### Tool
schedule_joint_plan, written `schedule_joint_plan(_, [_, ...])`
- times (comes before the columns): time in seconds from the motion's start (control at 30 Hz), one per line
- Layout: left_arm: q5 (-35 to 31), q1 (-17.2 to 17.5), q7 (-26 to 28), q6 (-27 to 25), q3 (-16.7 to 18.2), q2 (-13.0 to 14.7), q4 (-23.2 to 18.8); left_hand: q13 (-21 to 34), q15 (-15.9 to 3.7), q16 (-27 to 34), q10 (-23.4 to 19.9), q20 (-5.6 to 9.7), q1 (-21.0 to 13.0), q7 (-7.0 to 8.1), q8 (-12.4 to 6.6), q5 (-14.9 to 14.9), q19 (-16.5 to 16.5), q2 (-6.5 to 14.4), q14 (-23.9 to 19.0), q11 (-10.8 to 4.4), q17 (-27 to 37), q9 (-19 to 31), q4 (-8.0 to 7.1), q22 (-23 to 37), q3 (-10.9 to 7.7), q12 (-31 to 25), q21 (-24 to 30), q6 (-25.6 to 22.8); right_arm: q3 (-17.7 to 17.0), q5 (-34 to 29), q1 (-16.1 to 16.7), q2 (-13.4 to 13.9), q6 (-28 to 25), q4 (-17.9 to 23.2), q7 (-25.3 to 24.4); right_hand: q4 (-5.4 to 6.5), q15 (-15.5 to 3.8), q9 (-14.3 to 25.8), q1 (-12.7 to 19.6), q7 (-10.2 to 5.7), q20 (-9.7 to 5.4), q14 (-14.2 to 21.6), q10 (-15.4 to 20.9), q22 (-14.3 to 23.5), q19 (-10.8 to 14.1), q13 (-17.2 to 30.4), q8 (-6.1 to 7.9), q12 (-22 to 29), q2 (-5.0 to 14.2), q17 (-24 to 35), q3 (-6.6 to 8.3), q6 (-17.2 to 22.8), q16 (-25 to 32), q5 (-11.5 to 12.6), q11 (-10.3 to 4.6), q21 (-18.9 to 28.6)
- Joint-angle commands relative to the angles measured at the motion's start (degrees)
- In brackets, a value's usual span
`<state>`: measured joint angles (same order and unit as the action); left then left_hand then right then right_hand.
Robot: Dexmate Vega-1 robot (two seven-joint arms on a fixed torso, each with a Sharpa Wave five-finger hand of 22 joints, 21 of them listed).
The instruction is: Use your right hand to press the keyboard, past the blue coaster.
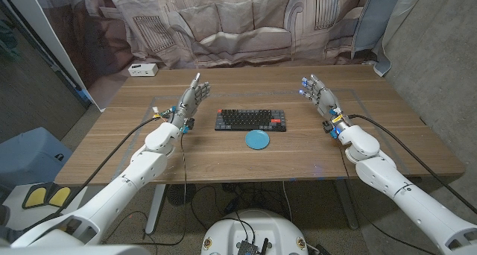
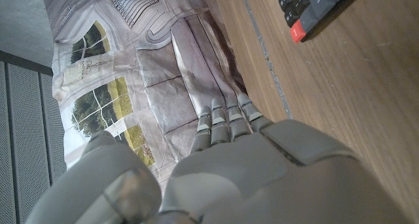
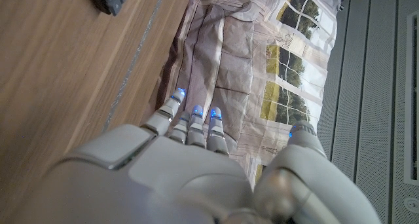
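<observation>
Right hand empty, fingers apart. Keyboard at its 9 o'clock, long axis left-right, coaster just nearside.

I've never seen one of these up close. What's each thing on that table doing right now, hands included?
Left robot hand: open, holding nothing, touching no object.
Right robot hand: open, holding nothing, off to the side of the keyboard.
Keyboard: flat on the table, untouched.
Blue coaster: flat on the table on the robot's side of the keyboard, nothing on it.
White box: sitting at the far left corner.
</observation>
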<state>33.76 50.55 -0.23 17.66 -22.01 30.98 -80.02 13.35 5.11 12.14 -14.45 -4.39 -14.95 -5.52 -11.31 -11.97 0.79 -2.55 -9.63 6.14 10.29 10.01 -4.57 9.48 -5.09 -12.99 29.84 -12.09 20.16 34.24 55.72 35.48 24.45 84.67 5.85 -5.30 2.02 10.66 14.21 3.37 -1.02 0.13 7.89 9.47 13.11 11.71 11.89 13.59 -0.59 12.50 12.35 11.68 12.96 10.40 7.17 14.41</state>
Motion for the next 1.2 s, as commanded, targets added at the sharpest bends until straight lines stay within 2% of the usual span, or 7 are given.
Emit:
schedule_joint_plan(0.03, [-0.9,-0.8,-0.7,1.6,-1.1,-1.0,0.6,0.1,-0.11,0.4,-0.6,-0.16,-0.5,-0.06,-0.48,-0.5,-0.5,0.4,-1.0,-0.01,0.1,0.3,0.11,0.3,0.22,-0.4,-0.3,-0.7,0.2,-1.5,0.3,0.7,2.3,0.7,1.7,-0.45,-0.01,0.2,0.4,-0.01,-0.03,0.4,0.7,0.3,0.7,0.1,0.34,0.2,0.36,-0.1,0.13,0.7,0.5,0.3,-0.08,-0.2])
schedule_joint_plan(0.27, [-0.4,-0.1,-1.9,2.9,-0.4,-0.1,-1.0,-0.1,-0.11,0.4,-0.8,-0.27,-0.5,-0.09,-0.49,-0.5,-0.7,0.4,-1.2,0.16,0.1,0.3,0.16,0.3,0.27,-0.4,-0.5,-1.0,0.0,-7.8,1.7,0.3,4.9,2.3,-4.0,-0.52,0.01,0.2,0.4,-0.27,0.01,1.0,1.4,0.3,0.9,0.0,0.34,0.4,0.39,-0.1,0.08,1.0,0.6,0.2,-0.15,-0.4])
schedule_joint_plan(0.43, [-0.7,0.2,-2.0,3.2,-0.1,0.5,-1.3,-0.2,-0.08,0.3,-1.0,-0.34,-0.6,-0.10,-0.45,-0.5,-0.9,0.4,-1.4,-0.02,0.1,0.3,0.21,0.3,0.30,-0.4,-0.7,-1.1,-0.1,-14.5,2.5,0.4,6.2,3.1,-8.7,-0.74,-0.71,0.2,0.5,-0.63,-0.61,2.4,2.8,0.3,2.8,-0.1,0.30,0.6,0.42,-0.3,0.00,1.5,0.8,0.2,-0.61,-0.2])
schedule_joint_plan(0.57, [-0.3,0.0,-2.7,3.3,0.1,0.7,-0.6,-0.2,-0.13,0.3,-1.0,-0.36,-0.6,-0.06,-0.43,-0.5,-1.0,0.4,-1.5,0.02,0.1,0.3,0.23,0.3,0.32,-0.4,-0.8,-1.2,0.2,-15.6,2.7,0.1,6.8,3.1,-9.5,-0.82,-0.58,0.2,0.5,-0.91,-0.58,2.9,3.0,0.3,3.1,-0.2,0.19,0.6,0.44,-0.3,-0.01,1.4,1.0,0.2,-0.64,-0.2])
schedule_joint_plan(1.03, [1.5,-1.1,-5.1,3.5,0.7,0.9,1.3,-0.5,-0.21,0.2,-1.5,-0.48,-0.7,0.02,-0.35,-0.5,-1.3,0.4,-1.9,-0.14,0.1,0.3,0.34,0.3,0.43,-0.5,-1.4,-1.6,-0.1,-25.7,4.1,1.5,5.1,6.5,-15.9,-1.07,-0.39,0.2,0.8,-0.60,-0.35,3.4,2.7,0.3,3.7,-0.2,-0.02,0.2,0.57,-0.4,0.01,1.3,0.9,0.2,-0.68,-0.4])
schedule_joint_plan(1.2, [1.0,-1.2,-5.4,2.7,0.6,2.0,0.5,-0.5,-0.26,0.1,-1.6,-0.56,-0.7,-0.01,-0.34,-0.5,-1.3,0.5,-1.9,-0.14,0.1,0.4,0.37,0.3,0.46,-0.5,-1.6,-1.7,-0.2,-29.6,4.7,1.6,3.8,8.2,-18.8,-1.12,-0.43,0.2,0.8,-0.77,-0.28,3.5,2.8,0.3,3.7,-0.2,-0.02,0.1,0.56,-0.5,-0.02,1.4,0.9,0.2,-0.78,-0.5])
